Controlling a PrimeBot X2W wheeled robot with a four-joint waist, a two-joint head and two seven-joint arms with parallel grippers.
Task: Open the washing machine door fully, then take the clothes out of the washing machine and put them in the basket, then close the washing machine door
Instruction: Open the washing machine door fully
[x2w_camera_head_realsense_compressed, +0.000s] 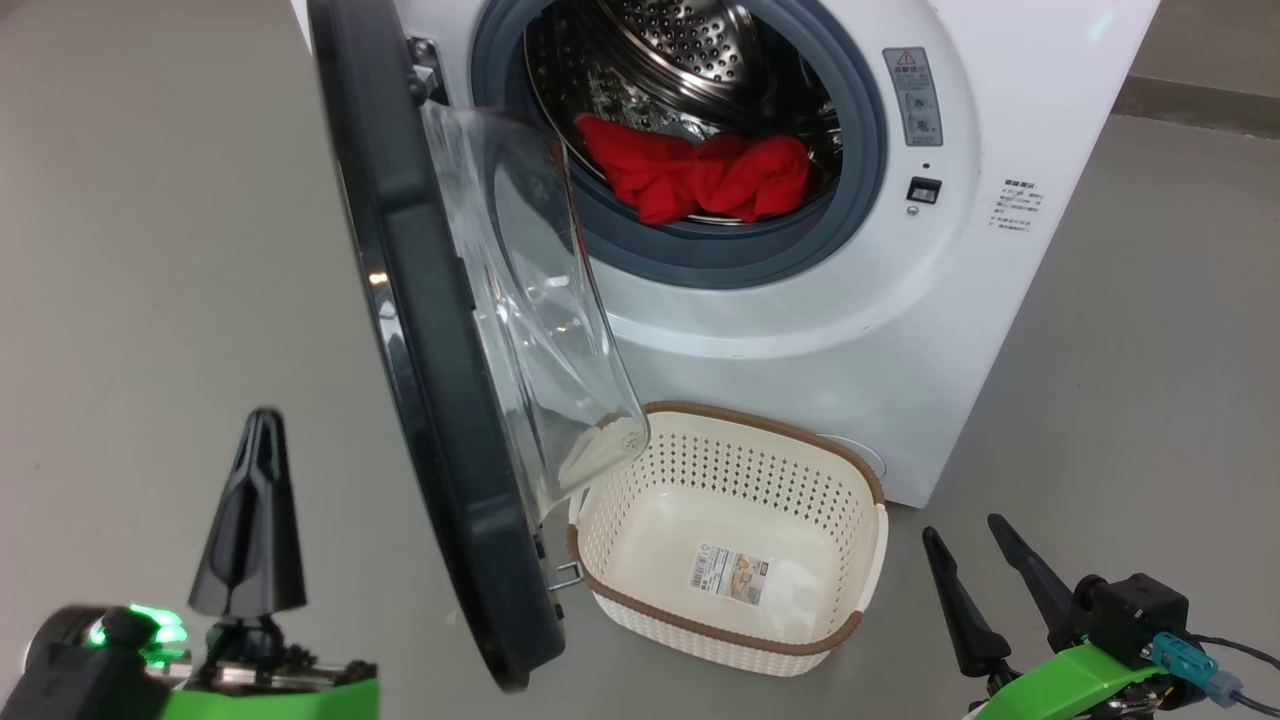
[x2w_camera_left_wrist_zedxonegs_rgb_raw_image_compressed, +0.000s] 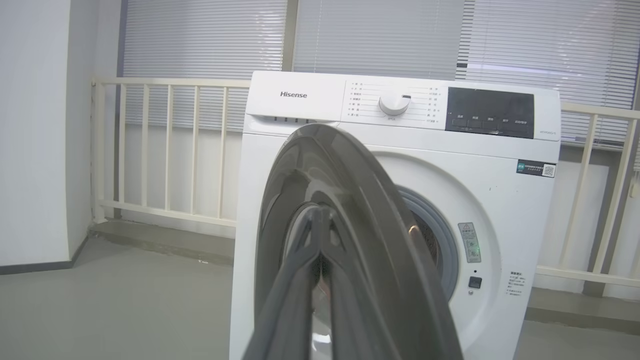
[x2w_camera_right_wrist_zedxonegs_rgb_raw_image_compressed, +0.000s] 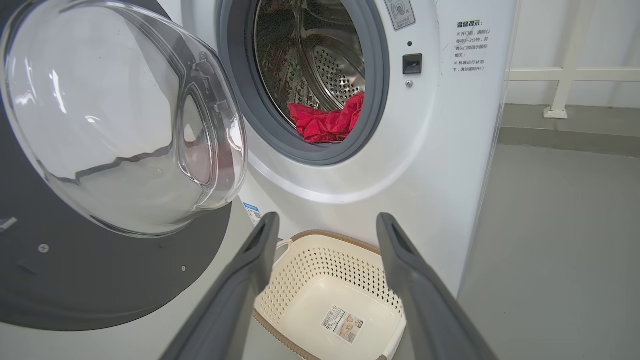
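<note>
The washing machine (x2w_camera_head_realsense_compressed: 900, 330) stands with its door (x2w_camera_head_realsense_compressed: 430, 330) swung out to the left, edge-on to me, the glass bowl facing the drum. Red clothes (x2w_camera_head_realsense_compressed: 700, 175) lie at the drum's front lip. On the floor below the opening sits the empty basket (x2w_camera_head_realsense_compressed: 760, 418). Left of the door's outer face, my left gripper (x2w_camera_head_realsense_compressed: 255, 430) is shut on nothing. In the left wrist view its fingers (x2w_camera_left_wrist_zedxonegs_rgb_raw_image_compressed: 300, 250) point at the door's black outer face (x2w_camera_left_wrist_zedxonegs_rgb_raw_image_compressed: 370, 210). My right gripper (x2w_camera_head_realsense_compressed: 965, 535) is open, low, right of the basket. In the right wrist view it (x2w_camera_right_wrist_zedxonegs_rgb_raw_image_compressed: 327, 222) frames the basket (x2w_camera_right_wrist_zedxonegs_rgb_raw_image_compressed: 320, 270) below the clothes (x2w_camera_right_wrist_zedxonegs_rgb_raw_image_compressed: 327, 122).
Grey floor spreads left and right of the machine. A cream railing (x2w_camera_left_wrist_zedxonegs_rgb_raw_image_compressed: 170, 145) and blinds stand behind it, and a white wall (x2w_camera_left_wrist_zedxonegs_rgb_raw_image_compressed: 30, 130) lies to the far left. A raised kerb (x2w_camera_right_wrist_zedxonegs_rgb_raw_image_compressed: 570, 135) runs along the floor beyond the machine's right side.
</note>
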